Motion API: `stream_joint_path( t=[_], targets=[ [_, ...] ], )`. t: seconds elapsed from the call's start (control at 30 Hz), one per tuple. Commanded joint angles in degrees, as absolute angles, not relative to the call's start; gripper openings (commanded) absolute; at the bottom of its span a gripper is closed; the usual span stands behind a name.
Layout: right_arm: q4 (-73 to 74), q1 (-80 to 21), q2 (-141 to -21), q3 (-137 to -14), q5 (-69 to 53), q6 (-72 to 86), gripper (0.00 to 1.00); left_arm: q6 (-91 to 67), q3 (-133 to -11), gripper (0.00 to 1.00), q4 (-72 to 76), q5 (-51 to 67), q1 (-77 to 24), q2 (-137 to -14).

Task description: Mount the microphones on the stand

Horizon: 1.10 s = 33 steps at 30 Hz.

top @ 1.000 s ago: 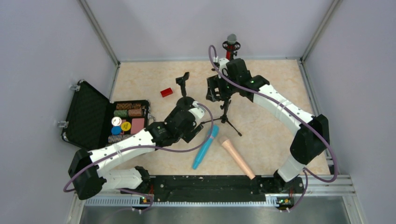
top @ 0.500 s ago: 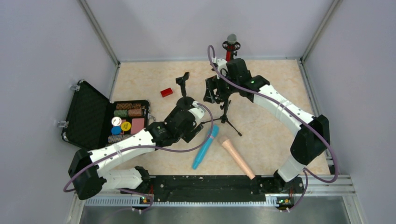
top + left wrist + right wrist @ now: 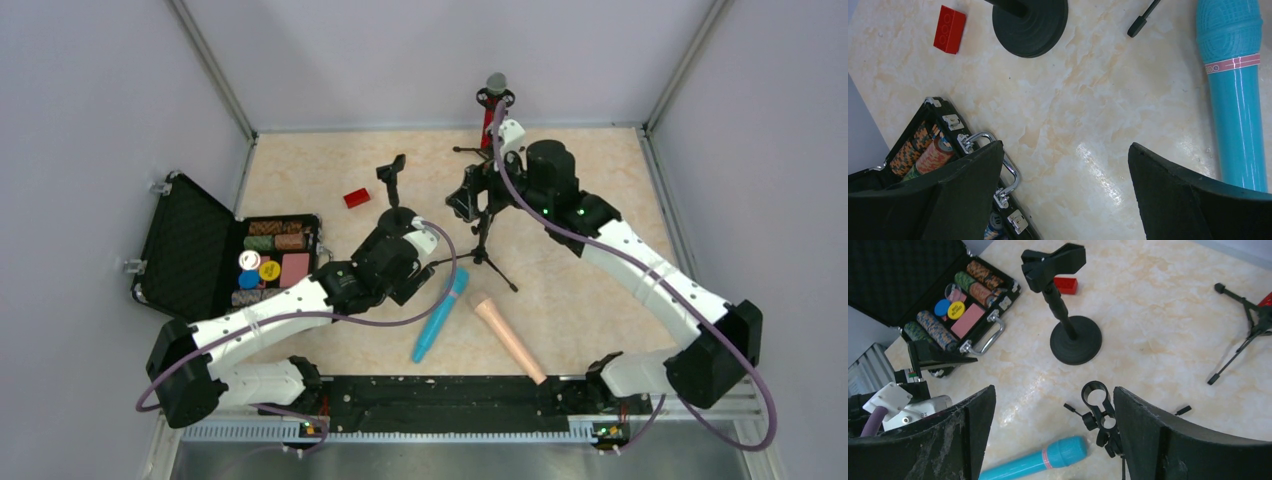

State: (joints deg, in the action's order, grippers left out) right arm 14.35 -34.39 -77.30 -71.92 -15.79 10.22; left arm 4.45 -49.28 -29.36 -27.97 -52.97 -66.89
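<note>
entry: red microphone (image 3: 495,83) mounted, twelve o'clock. cyan microphone (image 3: 438,315), peach microphone (image 3: 510,338) lying loose, six o'clock. left gripper (image 3: 1063,165), right gripper (image 3: 1054,395): both released, empty. we judge next: left takes cyan, for the empty tripod stand (image 3: 1102,419).

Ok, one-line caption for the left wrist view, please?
Open left gripper over the table, between the cyan microphone lying flat and the open chip case; round stand base and red block beyond.
</note>
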Motion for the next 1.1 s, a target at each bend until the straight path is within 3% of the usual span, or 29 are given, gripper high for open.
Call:
stream_joint_path(
  t=[0.0, 0.13, 0.5, 1.07],
  targets=[
    [5.88, -34.64, -71.32, -67.88, -11.83, 11.57, 0.85, 4.58, -49.05, 0.99, -28.96, -28.84, -53.17, -65.91],
    [5.71, -33.04, -69.31, -65.13, -12.68, 13.16, 0.86, 4.57, -49.17, 0.99, -29.15, -29.38, -53.20, -66.47],
    [1.66, -20.23, -66.99, -56.24, -29.27, 23.47, 0.86, 5.01, -49.05, 0.99, -29.19, -31.56, -53.17, -65.93],
    [3.42, -18.15, -65.56, -53.77, -30.37, 23.14, 0.85, 4.97, -48.87, 0.99, -28.89, -32.86, -53.17, -65.90]
  ],
)
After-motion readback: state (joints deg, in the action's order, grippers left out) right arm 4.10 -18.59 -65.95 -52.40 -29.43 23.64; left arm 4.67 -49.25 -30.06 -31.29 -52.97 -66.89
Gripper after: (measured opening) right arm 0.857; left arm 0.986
